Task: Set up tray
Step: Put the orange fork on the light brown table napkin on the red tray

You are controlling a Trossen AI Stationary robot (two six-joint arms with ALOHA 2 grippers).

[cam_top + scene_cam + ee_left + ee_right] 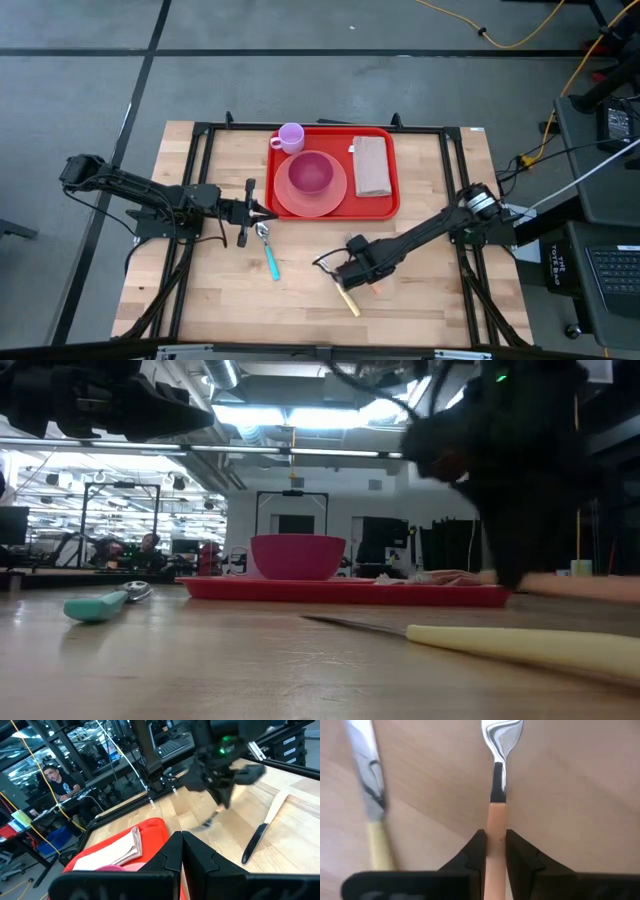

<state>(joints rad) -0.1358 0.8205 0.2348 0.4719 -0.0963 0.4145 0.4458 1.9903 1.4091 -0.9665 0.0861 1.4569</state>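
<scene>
The red tray (393,160) lies at the table's far middle with a pink plate (338,195), a pink bowl (310,173), a purple cup (291,137) and a folded napkin (372,166) on it. My right gripper (496,837) is near the table's front middle, pointing down, shut on a peach-handled utensil (496,820). A yellow-handled knife (347,300) lies flat beside it. My left gripper (262,212) hovers shut left of the tray, above a teal-handled spoon (268,250) that lies flat. My right gripper pinches the utensil's peach handle (496,842) between its two fingers, which come from above and point down. The handle runs out past the fingertips to a metal neck and head (501,735). In the left wrist view the metal end (209,823) hangs tilted below the gripper.
Black frame rails (200,180) run along both sides of the wooden table. Bare wood lies in front of the tray and at the near left. A person (55,782) sits at a desk beyond the table.
</scene>
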